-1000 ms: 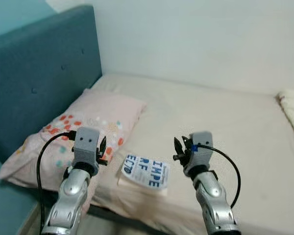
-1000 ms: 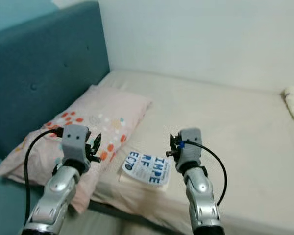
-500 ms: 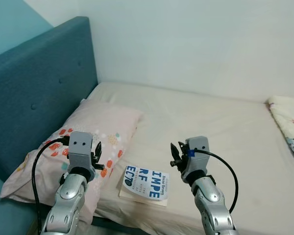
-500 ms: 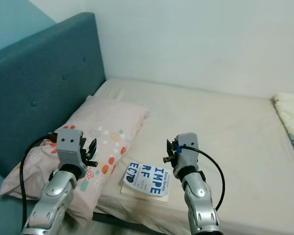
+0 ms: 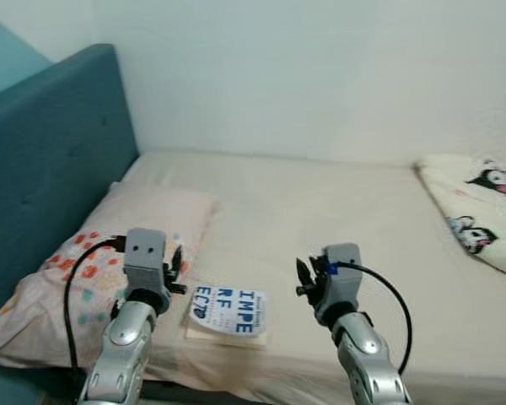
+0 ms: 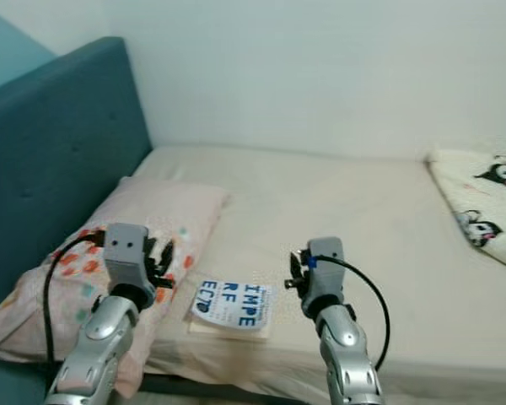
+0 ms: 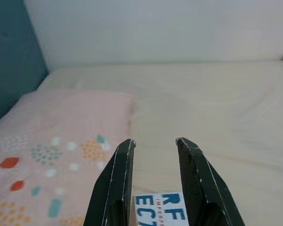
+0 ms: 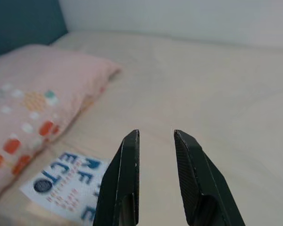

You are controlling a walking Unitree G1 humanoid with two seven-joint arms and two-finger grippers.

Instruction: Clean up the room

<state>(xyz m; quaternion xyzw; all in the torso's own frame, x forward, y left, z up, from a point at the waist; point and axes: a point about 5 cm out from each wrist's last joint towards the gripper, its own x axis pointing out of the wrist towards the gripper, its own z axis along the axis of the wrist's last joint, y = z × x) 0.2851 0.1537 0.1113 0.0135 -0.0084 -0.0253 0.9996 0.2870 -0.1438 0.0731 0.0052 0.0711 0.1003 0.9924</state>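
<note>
A white paperback book with large blue letters on its cover lies flat near the front edge of the cream-sheeted bed, between the two tools and a little below them. The left tool hovers just beside the book's left end, over the edge of the pink pillow with coloured spots, its two black fingers parted and empty. The right tool hangs above bare sheet to the book's right, near but apart from it, fingers likewise parted around nothing. Well beyond the right tool lies a white cartoon-printed blanket; behind the left tool stands the teal padded headboard.
</note>
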